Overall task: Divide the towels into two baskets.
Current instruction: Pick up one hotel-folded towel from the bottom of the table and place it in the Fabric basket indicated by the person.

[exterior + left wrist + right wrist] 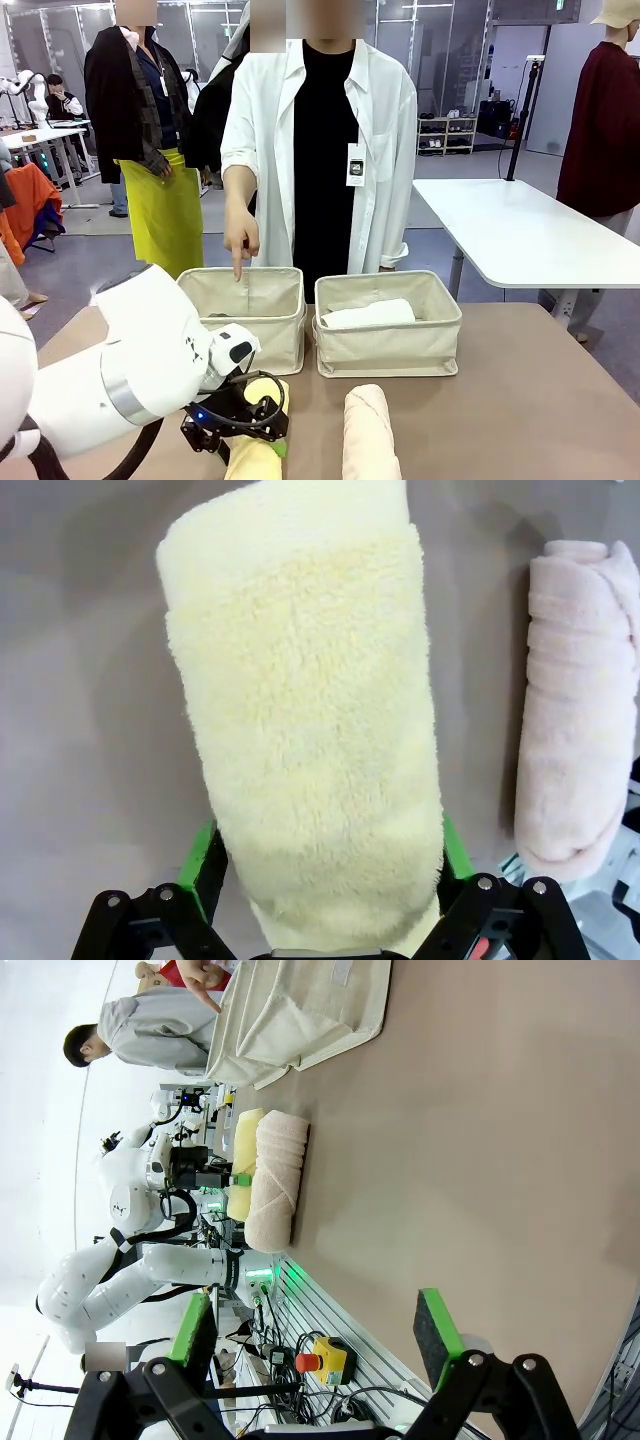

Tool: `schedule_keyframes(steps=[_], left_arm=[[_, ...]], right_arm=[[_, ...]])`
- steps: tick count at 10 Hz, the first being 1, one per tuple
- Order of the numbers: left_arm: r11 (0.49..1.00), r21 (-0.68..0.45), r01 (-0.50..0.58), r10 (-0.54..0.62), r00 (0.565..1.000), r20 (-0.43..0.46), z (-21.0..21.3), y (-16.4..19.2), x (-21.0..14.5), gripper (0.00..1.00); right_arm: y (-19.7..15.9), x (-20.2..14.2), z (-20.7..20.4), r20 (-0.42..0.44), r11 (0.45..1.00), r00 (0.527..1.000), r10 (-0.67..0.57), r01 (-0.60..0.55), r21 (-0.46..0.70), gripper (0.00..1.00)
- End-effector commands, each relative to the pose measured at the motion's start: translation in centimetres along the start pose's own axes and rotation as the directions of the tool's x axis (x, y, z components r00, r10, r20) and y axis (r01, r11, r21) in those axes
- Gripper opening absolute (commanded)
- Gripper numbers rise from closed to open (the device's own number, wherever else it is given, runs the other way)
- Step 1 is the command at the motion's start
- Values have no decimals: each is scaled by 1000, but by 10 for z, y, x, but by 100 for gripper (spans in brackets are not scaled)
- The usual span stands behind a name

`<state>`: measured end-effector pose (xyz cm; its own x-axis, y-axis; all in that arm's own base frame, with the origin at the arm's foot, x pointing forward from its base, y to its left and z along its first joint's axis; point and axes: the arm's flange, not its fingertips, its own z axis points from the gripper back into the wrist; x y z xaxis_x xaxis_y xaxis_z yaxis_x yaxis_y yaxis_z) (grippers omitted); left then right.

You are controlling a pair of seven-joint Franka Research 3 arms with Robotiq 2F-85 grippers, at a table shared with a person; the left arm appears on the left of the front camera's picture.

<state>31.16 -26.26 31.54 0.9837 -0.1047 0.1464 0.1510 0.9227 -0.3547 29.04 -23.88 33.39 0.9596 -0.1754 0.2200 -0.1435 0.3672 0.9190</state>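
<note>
left wrist view, left pincer [330, 862] open around yellow towel [300, 710], long axis up-frame, right pincer [315, 1325] spread

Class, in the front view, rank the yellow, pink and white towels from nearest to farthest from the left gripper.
1. Yellow towel, between the left gripper's fingers, near edge.
2. Pink towel, beside it on the table, to the robot's right.
3. White towel, farther across, in the right basket.
</note>
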Motion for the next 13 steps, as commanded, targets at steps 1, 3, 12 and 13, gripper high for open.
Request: schedule_keyframes(steps=[1, 3, 12, 13], left_arm=[[1000, -6, -13, 13, 998, 57, -1, 26, -37, 100], [1000, -2, -9, 9, 1000, 13, -2, -1, 0, 100], [998, -48, -38, 39, 999, 24, 4, -3, 3, 35], [999, -36, -40, 41, 999, 20, 4, -3, 1, 0]], right_arm=[[3, -2, 0, 7, 1000, 1000, 9, -9, 1, 100], [3, -2, 0, 7, 1000, 1000, 9, -9, 1, 100], [3, -2, 0, 7, 1000, 1000, 9, -9, 1, 100], [3, -2, 0, 7, 1000, 1000, 9, -9, 1, 100]])
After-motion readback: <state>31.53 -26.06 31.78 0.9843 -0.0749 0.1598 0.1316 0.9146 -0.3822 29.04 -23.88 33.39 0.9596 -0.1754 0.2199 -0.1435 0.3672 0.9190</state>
